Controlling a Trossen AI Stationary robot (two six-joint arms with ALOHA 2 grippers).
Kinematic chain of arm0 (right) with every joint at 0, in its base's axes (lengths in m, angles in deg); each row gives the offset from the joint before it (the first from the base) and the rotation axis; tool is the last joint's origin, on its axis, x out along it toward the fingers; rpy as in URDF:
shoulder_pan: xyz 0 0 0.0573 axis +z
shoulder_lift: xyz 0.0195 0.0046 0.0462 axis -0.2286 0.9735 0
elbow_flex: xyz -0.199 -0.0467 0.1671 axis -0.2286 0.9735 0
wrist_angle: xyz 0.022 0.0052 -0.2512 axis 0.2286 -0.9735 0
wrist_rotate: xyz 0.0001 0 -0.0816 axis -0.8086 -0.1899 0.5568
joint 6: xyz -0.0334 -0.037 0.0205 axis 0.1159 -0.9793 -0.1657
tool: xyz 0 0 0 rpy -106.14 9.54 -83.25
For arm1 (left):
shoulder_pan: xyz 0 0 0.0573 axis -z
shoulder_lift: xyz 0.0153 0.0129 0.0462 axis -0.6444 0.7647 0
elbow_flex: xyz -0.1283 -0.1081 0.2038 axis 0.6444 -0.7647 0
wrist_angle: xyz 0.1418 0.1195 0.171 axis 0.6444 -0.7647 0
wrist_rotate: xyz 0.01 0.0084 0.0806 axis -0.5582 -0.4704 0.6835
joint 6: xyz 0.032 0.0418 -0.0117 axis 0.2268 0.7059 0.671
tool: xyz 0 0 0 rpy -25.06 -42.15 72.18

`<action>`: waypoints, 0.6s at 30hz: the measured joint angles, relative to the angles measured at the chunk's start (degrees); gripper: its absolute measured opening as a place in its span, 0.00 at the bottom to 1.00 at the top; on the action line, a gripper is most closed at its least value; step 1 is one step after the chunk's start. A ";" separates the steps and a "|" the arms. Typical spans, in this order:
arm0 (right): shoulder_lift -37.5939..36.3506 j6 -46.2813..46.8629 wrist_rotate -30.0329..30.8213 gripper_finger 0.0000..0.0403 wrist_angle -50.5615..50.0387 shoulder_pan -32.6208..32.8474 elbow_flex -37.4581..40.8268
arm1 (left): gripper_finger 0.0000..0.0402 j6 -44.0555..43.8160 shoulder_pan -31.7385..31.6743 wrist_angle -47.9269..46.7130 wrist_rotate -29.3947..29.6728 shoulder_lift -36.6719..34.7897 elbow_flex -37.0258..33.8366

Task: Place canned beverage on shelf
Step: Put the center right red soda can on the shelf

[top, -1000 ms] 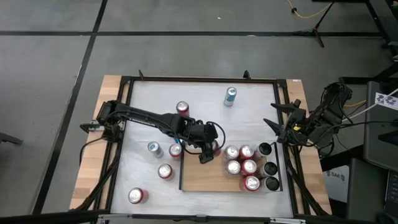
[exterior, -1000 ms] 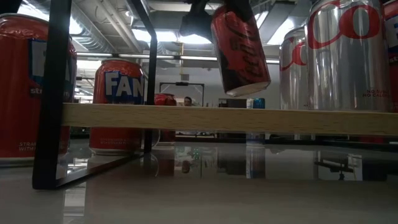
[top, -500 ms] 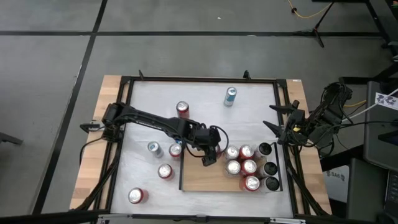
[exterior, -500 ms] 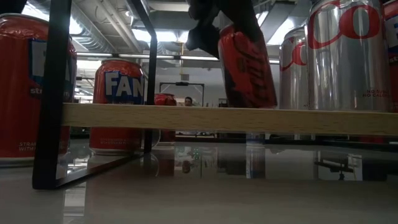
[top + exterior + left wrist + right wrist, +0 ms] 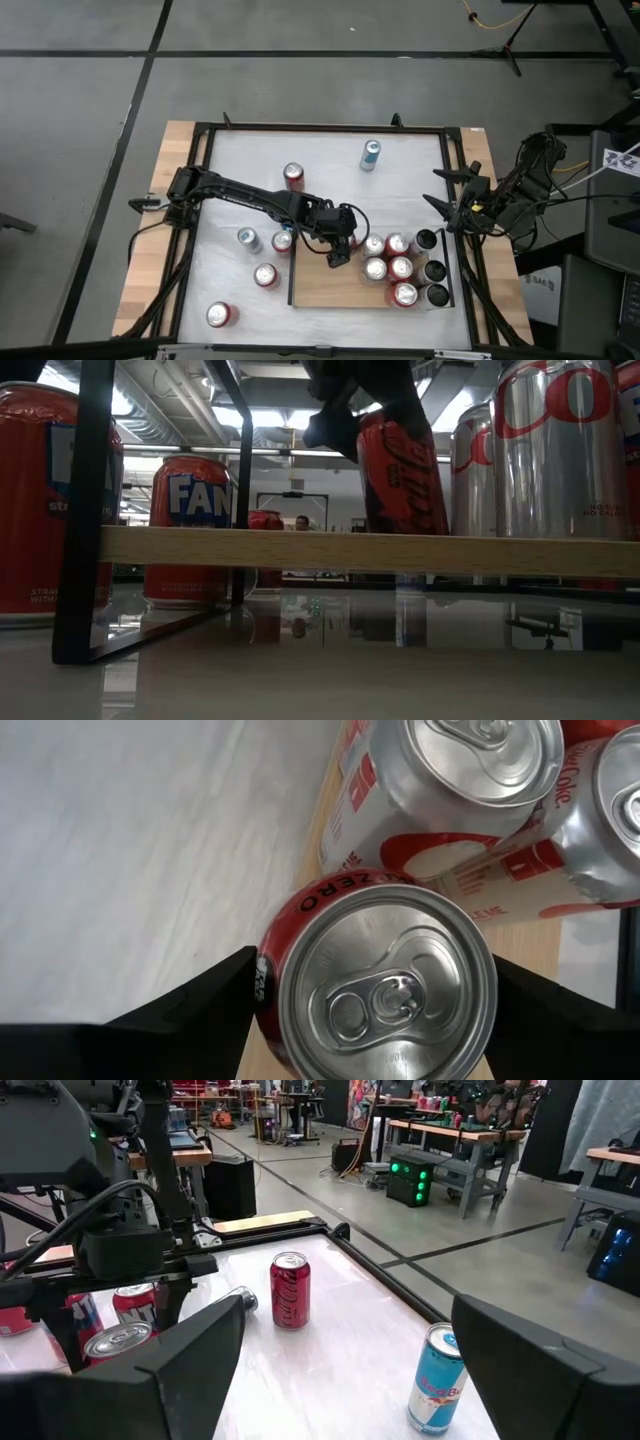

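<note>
My left gripper is shut on a red Coke Zero can over the left part of the light wooden shelf, just left of the silver cans standing there. In the left wrist view the can's silver top fills the space between my fingers. In the low view the shelf's front edge hides the can's bottom, so I cannot tell if it rests on the board. My right gripper waits open at the table's right edge. My left gripper pinches the red can's side wall just below its top rim between its two fingers, one on each side. The fingers come slanting down from the table's left. The can stands nearly upright, leaning slightly, with its bottom hidden behind the shelf's edge.
Several silver, red and dark cans crowd the shelf's right end. Loose cans stand on the white table: a red one, a blue one, a silver one, and red ones. A black frame rims the table.
My left gripper has gone down toward the shelf and a little toward the table's right with the red can. The can hung tilted and clear above the board; now it stands nearly upright, its bottom sunk behind the shelf's front edge.
</note>
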 joint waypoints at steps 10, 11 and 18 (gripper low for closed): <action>0.00 0.00 0.00 0.86 -0.04 0.00 0.00 | 0.82 0.04 0.00 0.22 0.17 0.07 -0.02; 0.00 0.00 -0.01 0.86 -0.02 0.00 0.00 | 0.82 0.04 0.00 0.24 0.17 0.07 -0.02; 0.00 0.00 0.01 0.86 -0.04 0.00 0.00 | 0.84 0.02 0.00 0.28 0.19 0.11 -0.09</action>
